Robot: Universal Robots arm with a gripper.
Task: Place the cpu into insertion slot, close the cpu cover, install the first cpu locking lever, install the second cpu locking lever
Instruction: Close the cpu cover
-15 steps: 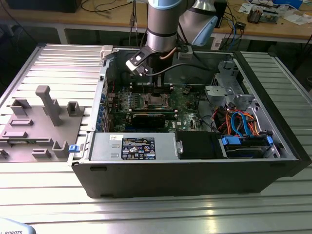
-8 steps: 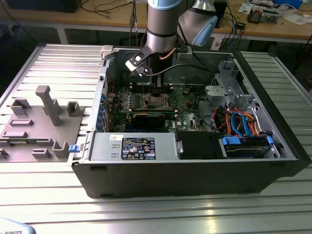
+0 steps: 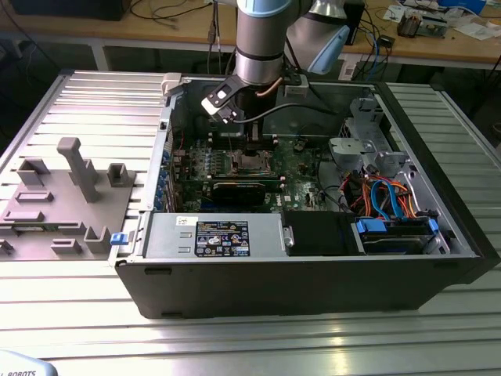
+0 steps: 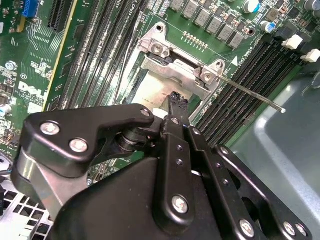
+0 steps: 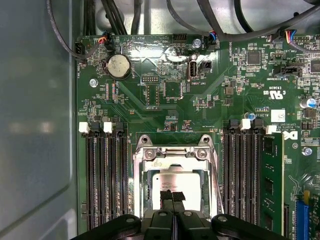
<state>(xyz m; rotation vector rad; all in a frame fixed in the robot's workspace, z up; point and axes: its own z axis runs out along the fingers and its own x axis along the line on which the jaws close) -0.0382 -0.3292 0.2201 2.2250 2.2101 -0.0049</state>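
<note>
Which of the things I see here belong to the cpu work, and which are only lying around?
Part of the job: cpu, cpu cover, locking lever, gripper.

Only lying around: memory slots, coin battery, coloured cables, grey holder tray beside the case.

Wrist views close — insertion slot point(image 5: 138, 180) point(image 4: 150, 47) shared

Arm point(image 3: 258, 35), top centre of the exterior view: silver-grey cylindrical link, light-blue joint caps point(image 3: 327, 48). White-and-black camera block point(image 3: 221, 102) at the wrist, with a black cable point(image 3: 296, 108) running off beside it. Gripper point(image 4: 176, 100) in both wrist views: matte black linkage plates point(image 4: 95, 131), silver screws point(image 4: 180, 203), black fingertips point(image 5: 166, 197).
</note>
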